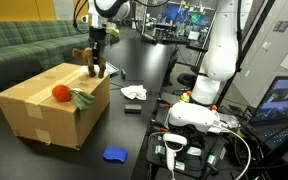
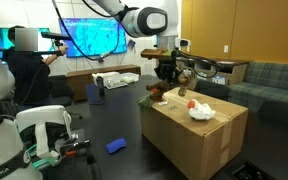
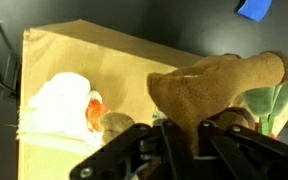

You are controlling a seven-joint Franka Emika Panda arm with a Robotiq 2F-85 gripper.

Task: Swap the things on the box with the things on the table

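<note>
My gripper (image 1: 96,58) is shut on a brown plush toy (image 1: 92,68), which hangs just above the far corner of the box (image 1: 44,112). In the wrist view the toy (image 3: 219,82) fills the space between the fingers of the gripper (image 3: 189,126), over the tan box top (image 3: 84,55). An orange-red item (image 1: 60,93) with green leaves (image 1: 81,99) lies on the box. In an exterior view a white item (image 2: 202,112) sits on the box (image 2: 199,140) behind the gripper (image 2: 167,68). The black table (image 1: 134,135) carries a blue item (image 1: 115,154).
A white cloth (image 1: 134,92) and a small black block (image 1: 132,106) lie on the table beside the box. A green sofa (image 1: 24,45) stands behind. The robot's white base (image 1: 209,95) with cables and a laptop (image 1: 279,105) sit at one side. A person (image 2: 29,60) stands at monitors.
</note>
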